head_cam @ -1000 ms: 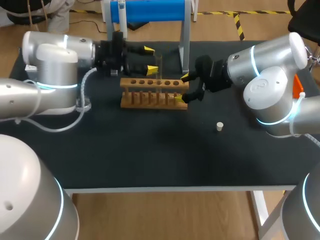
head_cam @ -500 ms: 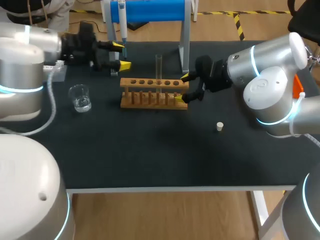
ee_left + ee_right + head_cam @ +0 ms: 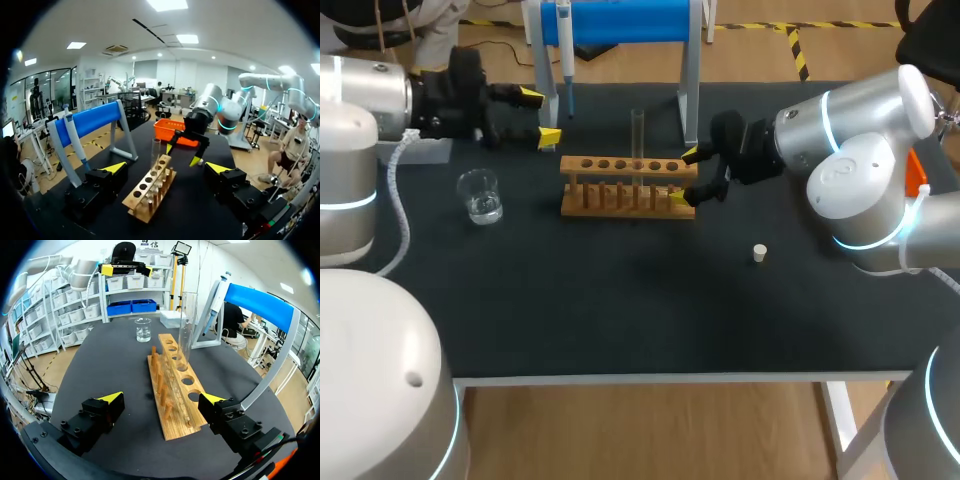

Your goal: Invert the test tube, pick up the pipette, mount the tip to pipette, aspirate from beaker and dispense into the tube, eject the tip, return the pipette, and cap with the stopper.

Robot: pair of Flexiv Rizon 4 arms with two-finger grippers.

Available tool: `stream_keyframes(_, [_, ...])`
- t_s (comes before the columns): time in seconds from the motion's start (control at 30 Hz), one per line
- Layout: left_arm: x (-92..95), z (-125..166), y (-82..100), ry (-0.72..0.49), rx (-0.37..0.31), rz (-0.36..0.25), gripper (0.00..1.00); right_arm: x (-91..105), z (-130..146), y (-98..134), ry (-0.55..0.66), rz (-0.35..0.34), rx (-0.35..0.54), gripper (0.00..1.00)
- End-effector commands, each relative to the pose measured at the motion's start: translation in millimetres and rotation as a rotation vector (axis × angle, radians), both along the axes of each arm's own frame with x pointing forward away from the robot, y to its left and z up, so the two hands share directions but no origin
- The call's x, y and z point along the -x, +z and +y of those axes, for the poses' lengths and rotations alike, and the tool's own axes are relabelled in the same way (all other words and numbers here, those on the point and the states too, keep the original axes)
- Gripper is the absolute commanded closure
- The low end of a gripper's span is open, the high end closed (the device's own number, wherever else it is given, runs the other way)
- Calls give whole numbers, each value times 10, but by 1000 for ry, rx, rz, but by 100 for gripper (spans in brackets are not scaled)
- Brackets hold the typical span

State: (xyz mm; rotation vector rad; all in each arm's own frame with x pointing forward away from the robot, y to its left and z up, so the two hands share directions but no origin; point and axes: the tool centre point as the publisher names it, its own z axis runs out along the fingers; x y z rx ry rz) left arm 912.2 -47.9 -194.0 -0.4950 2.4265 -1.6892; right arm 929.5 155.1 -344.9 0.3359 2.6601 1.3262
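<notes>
A clear test tube [image 3: 638,135] stands upright in the wooden rack [image 3: 620,190] at mid-table. My left gripper [image 3: 540,116] is open and empty, left of the rack and the pipette [image 3: 565,55], which hangs on the blue stand [image 3: 620,20]. In the left wrist view the rack [image 3: 150,190] and tube [image 3: 155,152] lie ahead of the left gripper [image 3: 166,167], with the pipette [image 3: 75,142] off to one side. My right gripper [image 3: 685,175] is open, its fingers on either side of the rack's right end [image 3: 175,385] without touching it. The beaker [image 3: 480,195] stands left of the rack, and the stopper [image 3: 758,253] lies to the right.
A pale box [image 3: 425,150] sits partly hidden behind my left arm at the table's back left. An orange object [image 3: 917,175] shows behind my right arm. The stand's white legs [image 3: 688,90] rise just behind the rack.
My left arm has drawn back to the left, away from the tube and rack, uncovering the beaker. The right arm has stayed still.
</notes>
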Motion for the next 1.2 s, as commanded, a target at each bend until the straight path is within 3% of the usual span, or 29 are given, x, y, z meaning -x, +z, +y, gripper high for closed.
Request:
stream_keyframes(0.03, [-6,-9,0,2,-2,1,0,0,-8,5,1,2,1,0])
stream_keyframes(0.13, [-40,235,-5,69,3,3,0,0,-8,5,1,2,1,0])
stream_keyframes(0.23, [-102,699,-27,191,0,8,0,0,-8,5,1,2,1,0])
stream_keyframes(0.33, [-147,1206,-86,316,-50,24,0,0,-8,5,1,2,1,0])
stream_keyframes(0.4, [-161,1543,-119,394,-40,32,0,0,-8,5,1,2,1,0])
stream_keyframes(0.47, [-163,1882,-192,494,-74,62,0,0,-8,5,1,2,1,0])
stream_keyframes(0.67, [-80,2643,-433,711,-90,136,0,0,-8,5,1,2,1,0])
stream_keyframes(0.87, [18,3100,-560,896,-123,176,0,0,-8,5,1,2,1,0])
stream_keyframes(1.2, [32,3108,-534,936,-113,175,0,0,-8,5,1,2,1,0])
